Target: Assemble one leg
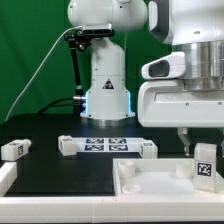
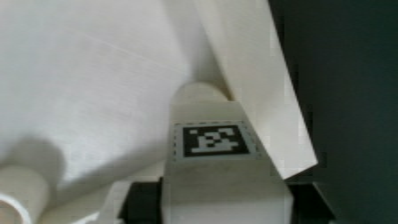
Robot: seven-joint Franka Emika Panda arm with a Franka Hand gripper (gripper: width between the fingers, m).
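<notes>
1. White panel: nearest. It lies flat on the bench, recessed corners up, presumably to receive legs. Its front edge is cut off by the frame.

2. The leg: a small white block, upright, tag facing the exterior camera. The end effector is clenched on its upper part, and it hangs over the panel's corner on the exterior view's right. This looks like alignment for seating in that recess. Whether its lower end touches the panel cannot be told.

3. Wrist view: the leg's tagged face shows between the dark finger bodies, with the pale panel surface beyond. A rounded pale shape near the frame's edge is too blurred to identify.

4. Marker board: mid-bench, tags up.

5. Loose white block: on the exterior view's left, well apart. Probably another leg.

6. Arm base: farthest. Its upper links are cut off.
</notes>
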